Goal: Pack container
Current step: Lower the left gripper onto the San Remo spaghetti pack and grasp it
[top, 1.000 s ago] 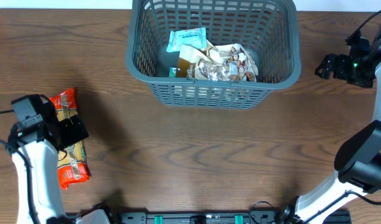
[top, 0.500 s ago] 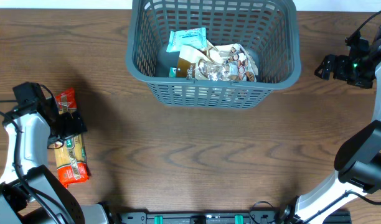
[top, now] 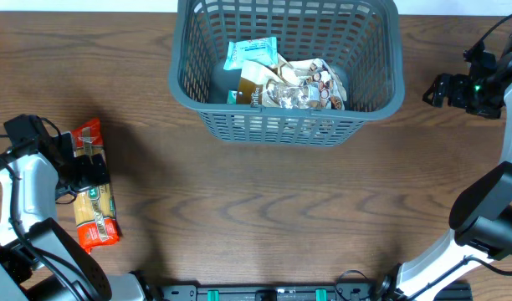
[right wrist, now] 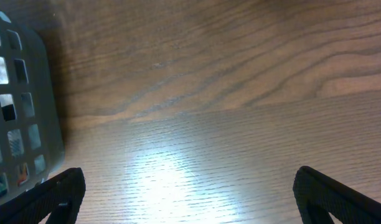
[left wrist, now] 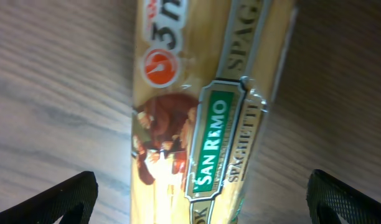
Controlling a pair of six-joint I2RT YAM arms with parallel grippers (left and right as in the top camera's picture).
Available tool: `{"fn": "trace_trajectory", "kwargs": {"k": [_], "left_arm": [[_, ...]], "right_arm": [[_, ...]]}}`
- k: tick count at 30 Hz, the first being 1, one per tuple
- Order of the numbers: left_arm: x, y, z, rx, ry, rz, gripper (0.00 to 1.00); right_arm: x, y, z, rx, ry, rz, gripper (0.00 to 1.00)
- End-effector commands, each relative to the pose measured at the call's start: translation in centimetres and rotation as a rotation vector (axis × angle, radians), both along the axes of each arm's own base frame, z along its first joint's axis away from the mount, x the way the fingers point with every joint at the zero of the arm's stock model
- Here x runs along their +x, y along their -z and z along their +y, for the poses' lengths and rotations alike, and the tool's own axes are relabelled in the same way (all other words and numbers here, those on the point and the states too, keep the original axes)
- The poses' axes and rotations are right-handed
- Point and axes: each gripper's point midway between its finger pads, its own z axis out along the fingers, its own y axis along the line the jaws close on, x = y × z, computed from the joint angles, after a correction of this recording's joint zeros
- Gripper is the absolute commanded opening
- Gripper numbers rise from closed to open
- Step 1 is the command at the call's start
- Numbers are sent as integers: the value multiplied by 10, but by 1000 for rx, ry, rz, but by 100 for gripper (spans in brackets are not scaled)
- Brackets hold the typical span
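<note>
Over the last second the left arm has swung outward toward the table's left edge, while the left pincer (left wrist: 209, 202) has kept its place above the spaghetti packet (left wrist: 203, 112). The right arm has not moved. The left pincer's jaws are spread wide to either side of the packet and grip nothing. The tips do not touch the wooden table (top: 281, 217). The packet lies flat on the table near its left edge, well apart from the container (top: 281, 127). This large dark grey lattice basket stands at the far middle of the table. The right pincer (right wrist: 200, 199) is also wide open and empty, over bare wood just beside the container's right wall.

Packing looks partly done. A teal packet (top: 250, 53) and a heap of brown and silver packets (top: 294, 85) already lie inside. The spaghetti is the only item seen outside, not yet lifted.

From overhead the left pincer covers the packet's middle. The wrist view is blurred and crops its label. The heaped packets overlap, so their number is unclear.
</note>
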Motion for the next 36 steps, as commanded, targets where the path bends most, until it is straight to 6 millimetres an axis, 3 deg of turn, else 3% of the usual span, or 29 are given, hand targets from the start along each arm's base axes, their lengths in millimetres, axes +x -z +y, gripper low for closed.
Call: {"fn": "trace_trajectory", "kwargs": {"k": [1, 10, 19, 27, 33, 36], "left_arm": [[7, -2, -1, -14, 70, -17, 99], [13, 2, 3, -2, 76, -33, 99], [7, 43, -1, -71, 63, 71, 99], [4, 62, -3, -101, 46, 116, 100], [3, 62, -4, -103, 35, 117, 55], [3, 62, -4, -107, 6, 119, 42]], "right_arm": [[0, 2, 3, 1, -23, 4, 99], [0, 2, 3, 1, -23, 4, 99], [0, 2, 3, 1, -23, 3, 99], [0, 2, 3, 2, -23, 5, 99], [-1, 3, 3, 4, -23, 8, 99], [-2, 3, 4, 5, -23, 11, 99]]}}
